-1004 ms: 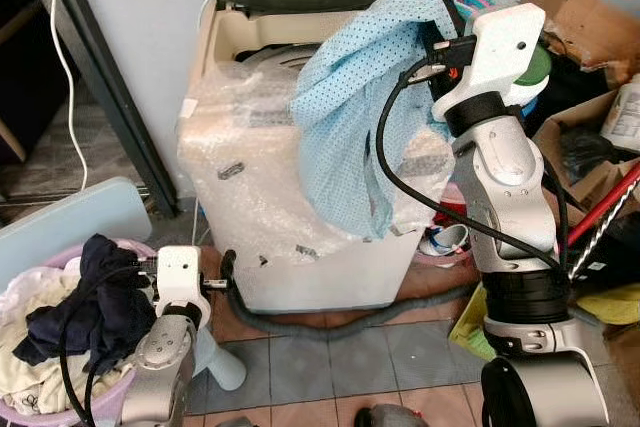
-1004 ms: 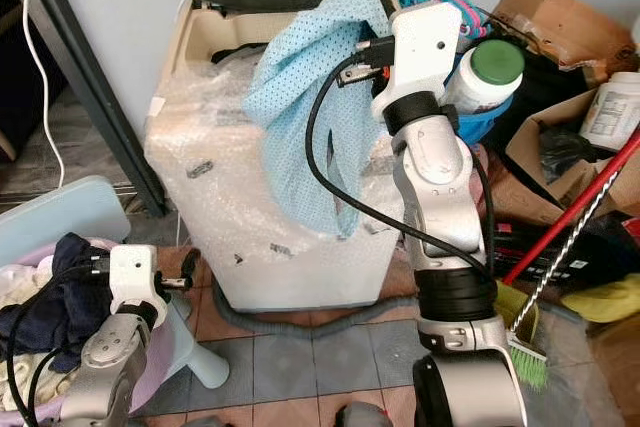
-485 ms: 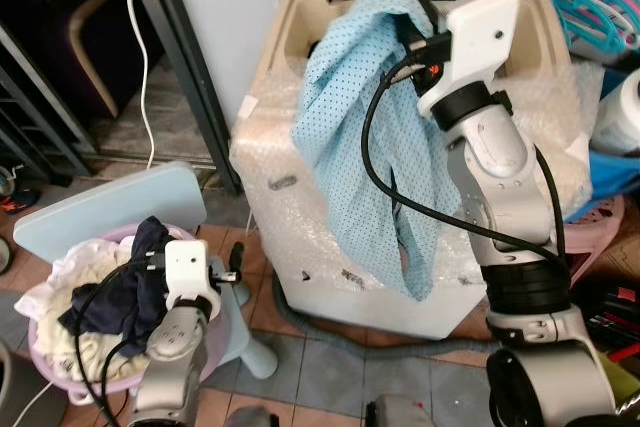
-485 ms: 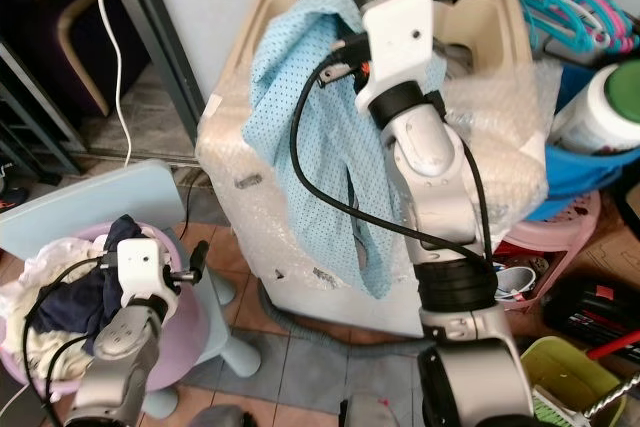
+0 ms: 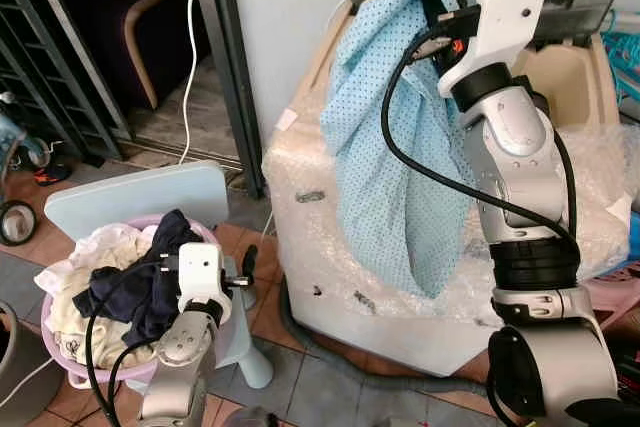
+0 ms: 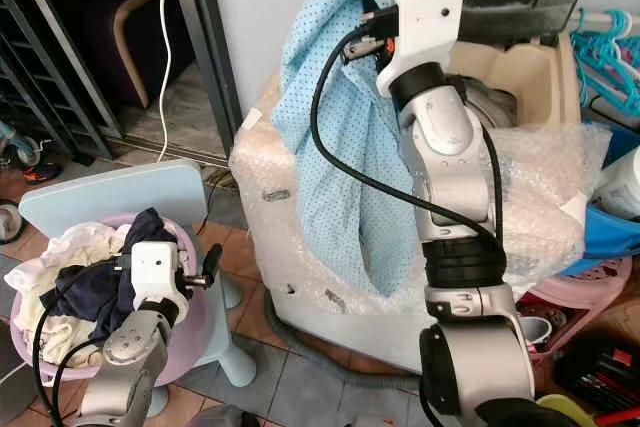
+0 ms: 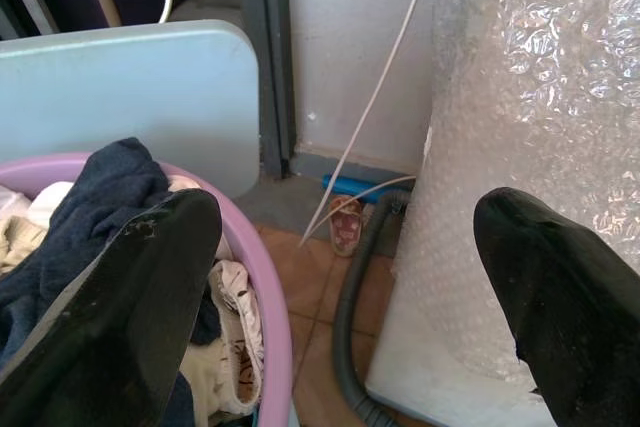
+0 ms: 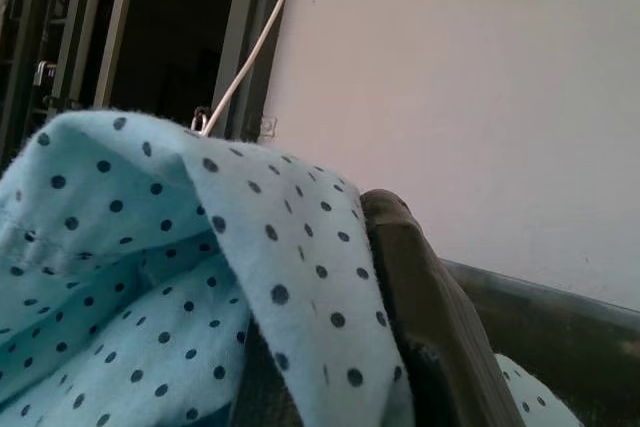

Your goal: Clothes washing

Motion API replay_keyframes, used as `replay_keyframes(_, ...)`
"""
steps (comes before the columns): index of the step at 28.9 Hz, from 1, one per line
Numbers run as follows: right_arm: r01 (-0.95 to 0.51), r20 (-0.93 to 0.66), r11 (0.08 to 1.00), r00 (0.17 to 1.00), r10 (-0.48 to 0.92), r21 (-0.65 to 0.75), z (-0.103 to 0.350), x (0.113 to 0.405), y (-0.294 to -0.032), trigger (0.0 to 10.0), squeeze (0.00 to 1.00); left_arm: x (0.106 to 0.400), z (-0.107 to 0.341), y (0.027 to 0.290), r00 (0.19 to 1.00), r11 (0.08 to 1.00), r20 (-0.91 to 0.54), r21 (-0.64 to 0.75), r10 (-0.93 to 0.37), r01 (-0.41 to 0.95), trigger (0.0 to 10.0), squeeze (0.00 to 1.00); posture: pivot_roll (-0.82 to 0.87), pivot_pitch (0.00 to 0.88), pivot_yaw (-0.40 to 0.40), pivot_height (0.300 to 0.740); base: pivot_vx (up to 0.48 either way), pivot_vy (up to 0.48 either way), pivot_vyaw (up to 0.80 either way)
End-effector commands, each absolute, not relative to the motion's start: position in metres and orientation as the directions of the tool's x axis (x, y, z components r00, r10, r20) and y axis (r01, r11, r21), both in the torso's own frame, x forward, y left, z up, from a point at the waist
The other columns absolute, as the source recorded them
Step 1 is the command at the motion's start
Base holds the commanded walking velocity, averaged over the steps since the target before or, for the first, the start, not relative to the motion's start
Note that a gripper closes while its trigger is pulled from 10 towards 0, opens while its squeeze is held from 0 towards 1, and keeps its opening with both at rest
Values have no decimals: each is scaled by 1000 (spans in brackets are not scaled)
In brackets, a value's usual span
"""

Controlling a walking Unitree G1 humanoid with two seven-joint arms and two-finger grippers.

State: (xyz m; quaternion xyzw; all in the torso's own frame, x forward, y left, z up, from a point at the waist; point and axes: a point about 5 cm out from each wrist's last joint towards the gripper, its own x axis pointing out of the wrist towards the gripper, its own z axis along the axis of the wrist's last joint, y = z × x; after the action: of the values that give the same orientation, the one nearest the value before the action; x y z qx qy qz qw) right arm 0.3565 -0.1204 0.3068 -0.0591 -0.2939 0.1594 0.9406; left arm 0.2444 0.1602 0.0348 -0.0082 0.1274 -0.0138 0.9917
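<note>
Raised higher since before, a dotted blue cloth (image 5: 390, 147) is clamped in the right gripper (image 5: 437, 9) above the bubble-wrapped washing machine (image 5: 330, 237); the left gripper (image 7: 350, 277), fingers apart, hangs beside the laundry basket (image 5: 60, 372) on the light-blue chair.

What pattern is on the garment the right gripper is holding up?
The garment is light blue with small dark polka dots, clearest in the right wrist view.

Silver jointed arms (image 5: 520, 177), white wrist housings (image 5: 505, 12), looping black cables (image 5: 400, 147).

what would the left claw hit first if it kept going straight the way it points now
Probably the grey drain hose on the tiled floor, beside the bubble-wrapped washing machine. The left claw is open and aims between the purple laundry basket and the machine; depth is unclear.
</note>
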Motion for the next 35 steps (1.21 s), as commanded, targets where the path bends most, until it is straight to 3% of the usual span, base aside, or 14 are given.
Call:
replay_keyframes(1, -239, 546, 955, 784, 295, -173, 319, 365, -132, 10000, 0, 245, 35, 161, 967, 1000, -256, -22, -20, 15, 10000, 0, -64, 40, 18, 740, 0, 0, 0)
replay_keyframes(6, -140, 470, 986, 867, 166, -91, 342, 395, -174, 10000, 0, 244, 34, 159, 964, 1000, -265, -27, -14, 7, 10000, 0, -51, 50, 1, 740, 0, 0, 0)
replay_keyframes(7, -72, 445, 993, 889, 106, -93, 350, 401, -193, 10000, 0, 242, 34, 158, 964, 999, -267, -35, -9, 0, 10000, 0, -45, 61, -3, 740, 0, 0, 0)
replay_keyframes(9, -53, 434, 995, 897, 86, -88, 352, 403, -200, 10000, 0, 240, 34, 158, 963, 999, -268, -39, -7, -3, 10000, 0, -42, 65, -5, 740, 0, 0, 0)
replay_keyframes(11, 37, 416, 997, 909, -3, -74, 364, 404, -224, 10000, 0, 234, 36, 159, 963, 1000, -269, -26, 0, -7, 10000, 0, -26, 97, -8, 740, 0, 0, 0)
replay_keyframes(15, 56, 417, 995, 909, -19, -77, 370, 404, -231, 10000, 0, 228, 39, 160, 965, 1000, -263, -30, -9, 1, 10000, 0, -16, 120, -11, 740, 0, 0, 0)
replay_keyframes(17, 159, 476, 976, 877, -71, -147, 392, 397, -247, 10000, 0, 216, 41, 165, 964, 1000, -265, -5, -2, 1, 10000, 0, 13, 155, -8, 740, 0, 0, 0)
replay_keyframes(20, 215, 547, 970, 829, -119, -115, 417, 389, -258, 10000, 0, 209, 44, 171, 964, 1000, -266, 7, 11, -9, 10000, 0, 33, 171, -5, 740, 0, 0, 0)
replay_keyframes(24, 207, 567, 968, 819, -91, -144, 425, 387, -256, 10000, 0, 209, 51, 172, 968, 1000, -251, 7, 25, -24, 10000, 0, 44, 175, -11, 740, 0, 0, 0)
replay_keyframes(27, 83, 439, 980, 899, 5, -179, 387, 403, -242, 10000, 0, 208, 54, 167, 969, 1000, -247, -7, 9, -11, 10000, 0, 41, 187, -6, 740, 0, 0, 0)
replay_keyframes(30, -120, 170, 970, 973, 158, -211, 309, 418, -219, 10000, 0, 205, 55, 161, 966, 1000, -256, -10, -26, 24, 10000, 0, 38, 195, 2, 740, 0, 0, 0)
replay_keyframes(33, -180, 87, 955, 975, 205, -236, 280, 418, -211, 10000, 0, 204, 54, 161, 965, 1000, -262, -9, -29, 28, 10000, 0, 39, 193, 3, 740, 0, 0, 0)
replay_keyframes(35, -295, -64, 934, 956, 288, -200, 241, 417, -199, 10000, 0, 205, 54, 162, 963, 1000, -267, -8, -28, 27, 10000, 0, 34, 189, 4, 740, 0, 0, 0)
